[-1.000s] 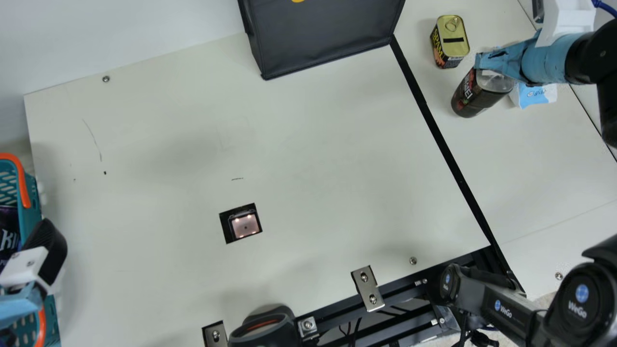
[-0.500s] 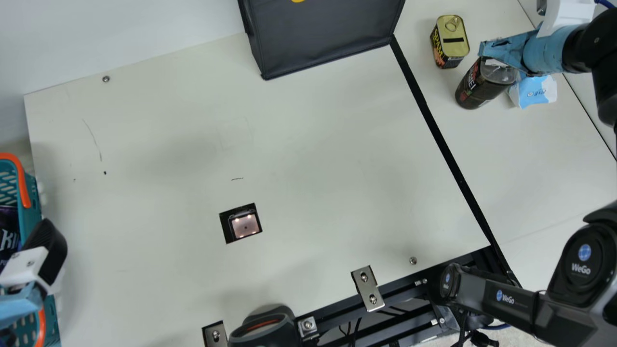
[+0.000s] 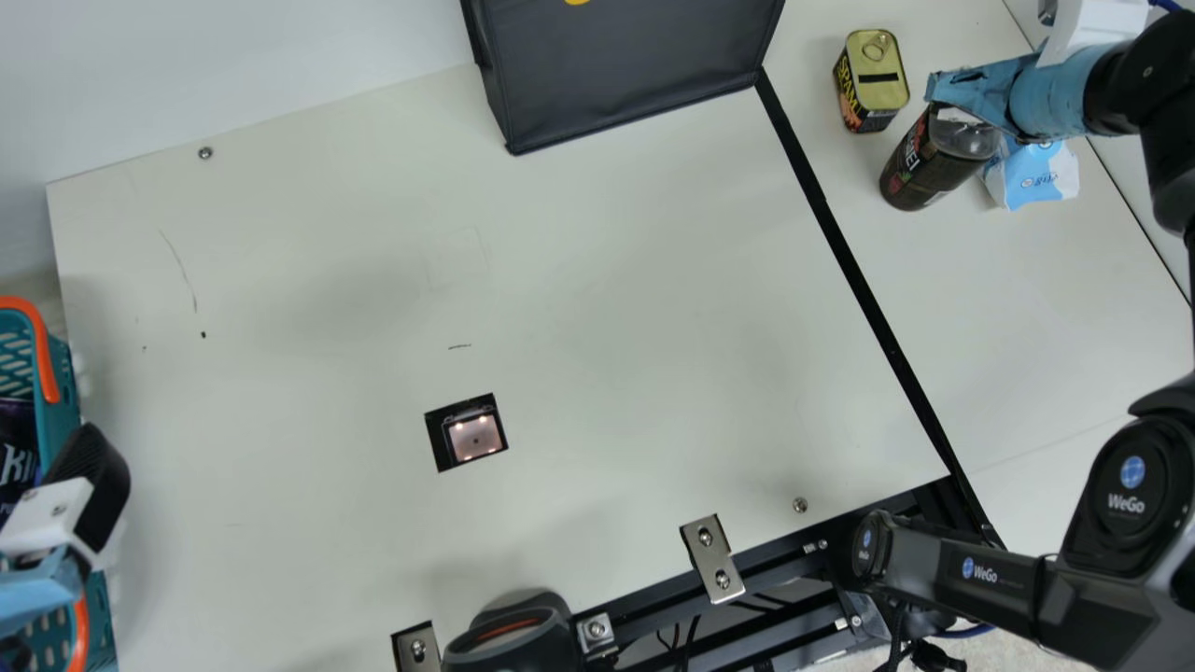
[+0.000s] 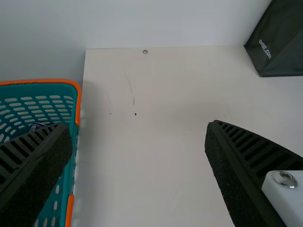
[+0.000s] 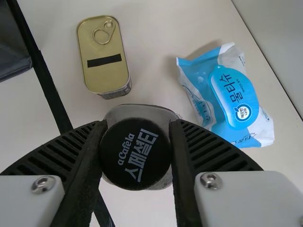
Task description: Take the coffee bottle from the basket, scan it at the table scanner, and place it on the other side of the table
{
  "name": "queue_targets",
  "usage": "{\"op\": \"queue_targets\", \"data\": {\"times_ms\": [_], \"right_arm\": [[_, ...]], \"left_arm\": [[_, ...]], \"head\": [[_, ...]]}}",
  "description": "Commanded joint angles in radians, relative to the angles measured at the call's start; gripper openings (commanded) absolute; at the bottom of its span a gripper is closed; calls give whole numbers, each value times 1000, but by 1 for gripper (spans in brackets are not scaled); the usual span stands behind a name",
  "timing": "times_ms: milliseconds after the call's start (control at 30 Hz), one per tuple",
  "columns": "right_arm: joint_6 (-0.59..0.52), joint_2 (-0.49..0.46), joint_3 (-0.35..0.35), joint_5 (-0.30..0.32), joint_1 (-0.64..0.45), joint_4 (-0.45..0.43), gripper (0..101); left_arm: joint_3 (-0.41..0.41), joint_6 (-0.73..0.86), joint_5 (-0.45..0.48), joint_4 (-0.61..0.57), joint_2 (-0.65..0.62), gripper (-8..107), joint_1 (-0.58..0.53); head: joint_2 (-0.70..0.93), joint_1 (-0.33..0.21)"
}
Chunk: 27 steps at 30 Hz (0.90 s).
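Positions are given in the main view, relative to the table's square, lit, black-framed scanner (image 3: 474, 437). Well left of the scanner: teal slatted plastic basket with orange handles (image 3: 58, 373), unchanged. The black ribbed left gripper (image 4: 137, 135) has its fingers apart and empty at the basket; its arm has kept its position over the last second. Right of the scanner, a straight black strip (image 3: 836, 224) crosses the cream table (image 3: 607, 280). Farther right of the scanner and toward the view's upper edge: gold-lidded metal can (image 3: 873, 79), unmoved.

At the far upper right of the scanner is the dark, clear-shouldered plastic coffee bottle (image 3: 934, 159), its black cap clamped between the fingers of the black ribbed right gripper (image 5: 138, 125). Over the last second, gripper and bottle have shifted together toward the view's upper edge, mostly in the first half; the latest shift is slight. Also far right of the scanner lies a blue-and-white soft wipes packet (image 3: 1036, 177), in place.

Interpretation: with the bottle past the scanner and the strip, the task appears to be in its placing stage, and the smaller shift suggests fine positioning. Whether the base touches the table cannot be told. The next move probably calls for settling the base before release; opening early could topple the bottle.
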Motion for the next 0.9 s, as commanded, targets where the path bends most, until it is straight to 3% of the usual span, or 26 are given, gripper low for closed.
{"op": "queue_targets", "data": {"times_ms": [0,367,867], "right_arm": [[1,-3,0,4,2,-6,60],[37,-69,4,2,27,-70,95],[60,-306,23,85,93,-100,95]], "left_arm": [[0,0,0,0,0,90,0],[0,0,0,0,0,90,0],[0,0,0,0,0,90,0]], "head": [[-2,-27],[-2,-27],[-2,-27]]}}
